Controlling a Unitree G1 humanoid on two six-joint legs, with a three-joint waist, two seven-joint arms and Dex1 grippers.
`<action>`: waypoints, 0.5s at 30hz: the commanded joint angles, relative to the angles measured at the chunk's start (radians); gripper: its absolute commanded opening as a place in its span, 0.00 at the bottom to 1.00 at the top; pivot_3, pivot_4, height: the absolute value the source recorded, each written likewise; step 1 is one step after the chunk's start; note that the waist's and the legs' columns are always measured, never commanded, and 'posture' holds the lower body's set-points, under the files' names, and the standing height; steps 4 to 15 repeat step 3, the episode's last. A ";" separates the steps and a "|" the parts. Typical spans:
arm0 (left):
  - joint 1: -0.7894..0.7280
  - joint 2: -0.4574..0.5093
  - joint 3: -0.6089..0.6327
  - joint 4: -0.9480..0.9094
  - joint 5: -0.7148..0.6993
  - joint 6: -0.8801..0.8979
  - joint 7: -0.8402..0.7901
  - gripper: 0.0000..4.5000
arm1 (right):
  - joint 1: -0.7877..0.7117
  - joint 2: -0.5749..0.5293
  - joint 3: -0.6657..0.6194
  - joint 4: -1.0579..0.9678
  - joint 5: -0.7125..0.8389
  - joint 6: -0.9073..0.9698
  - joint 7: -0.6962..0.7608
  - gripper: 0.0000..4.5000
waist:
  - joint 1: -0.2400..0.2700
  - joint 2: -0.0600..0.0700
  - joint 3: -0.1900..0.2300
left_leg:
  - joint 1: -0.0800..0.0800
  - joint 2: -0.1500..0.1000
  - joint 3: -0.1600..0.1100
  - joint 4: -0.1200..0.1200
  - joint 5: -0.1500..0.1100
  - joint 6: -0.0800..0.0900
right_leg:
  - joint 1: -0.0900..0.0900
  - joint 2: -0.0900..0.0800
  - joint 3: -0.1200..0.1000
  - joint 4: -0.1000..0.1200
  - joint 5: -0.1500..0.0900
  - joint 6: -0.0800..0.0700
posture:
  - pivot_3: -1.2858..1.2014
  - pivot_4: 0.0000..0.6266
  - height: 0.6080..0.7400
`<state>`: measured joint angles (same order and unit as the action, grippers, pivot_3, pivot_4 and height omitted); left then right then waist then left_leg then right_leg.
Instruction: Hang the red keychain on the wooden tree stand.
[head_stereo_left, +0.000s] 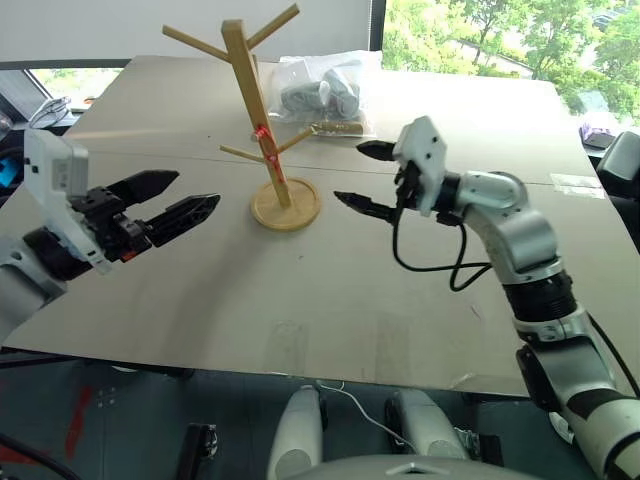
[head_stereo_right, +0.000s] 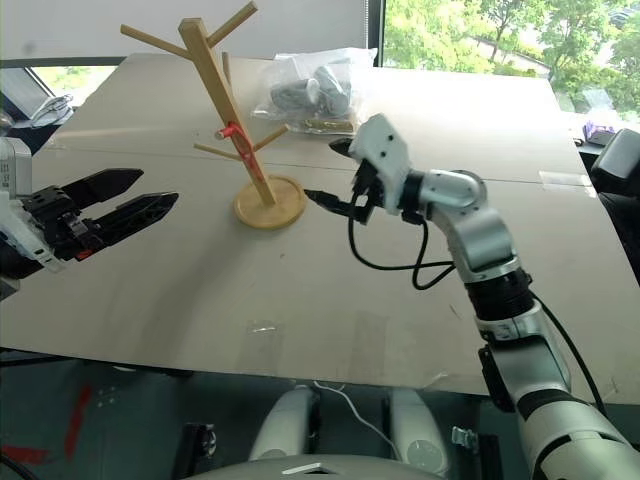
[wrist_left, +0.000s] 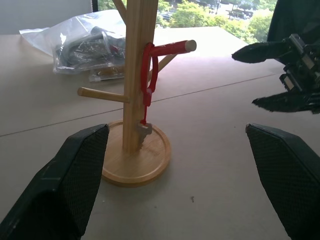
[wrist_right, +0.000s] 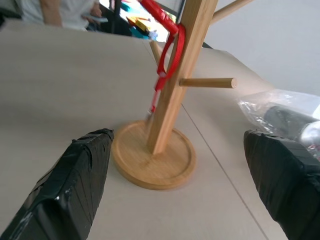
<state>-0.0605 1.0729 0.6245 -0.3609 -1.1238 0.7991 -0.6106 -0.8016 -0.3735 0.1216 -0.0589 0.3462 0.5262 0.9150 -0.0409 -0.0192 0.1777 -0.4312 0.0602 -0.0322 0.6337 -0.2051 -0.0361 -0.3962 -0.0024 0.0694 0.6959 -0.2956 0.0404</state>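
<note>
Already the red keychain (wrist_left: 148, 70) hangs from a peg of the wooden tree stand (head_stereo_left: 270, 150); both the right gripper (head_stereo_left: 360, 177) and left gripper (head_stereo_left: 180, 200) stand apart, empty. Backing away seems all that's left.

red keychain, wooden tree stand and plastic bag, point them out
red keychain (wrist_left: 148, 70), left wrist view, on the cord loop
wooden tree stand (head_stereo_left: 287, 208), left eye view, on the round base
plastic bag (head_stereo_left: 320, 88), left eye view, mid-bag

A large flat beige table (head_stereo_left: 300, 300) fills the room; beyond its far edge, a bright window (head_stereo_left: 500, 35) shows sunlit green trees.
</note>
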 joint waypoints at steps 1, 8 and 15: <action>-0.057 0.044 -0.002 0.043 0.031 -0.003 -0.071 1.00 | -0.047 -0.053 -0.071 -0.122 0.168 0.152 0.073 0.99 | -0.001 0.000 0.000 | 0.000 0.000 0.000 0.000 0.000 0.000 | 0.000 0.000 0.000 0.000 0.000 0.000 | 0.52 0.24 1.00; -0.100 0.056 -0.016 0.076 0.040 0.003 -0.098 1.00 | -0.060 -0.080 -0.097 -0.159 0.234 0.230 0.073 0.99 | -0.001 0.000 0.000 | 0.000 0.000 0.000 0.000 0.000 0.000 | 0.000 0.000 0.000 0.000 0.000 0.000 | 0.52 0.24 1.00; -0.100 0.056 -0.016 0.076 0.040 0.003 -0.098 1.00 | -0.060 -0.080 -0.097 -0.159 0.234 0.230 0.073 0.99 | -0.001 0.000 0.000 | 0.000 0.000 0.000 0.000 0.000 0.000 | 0.000 0.000 0.000 0.000 0.000 0.000 | 0.52 0.24 1.00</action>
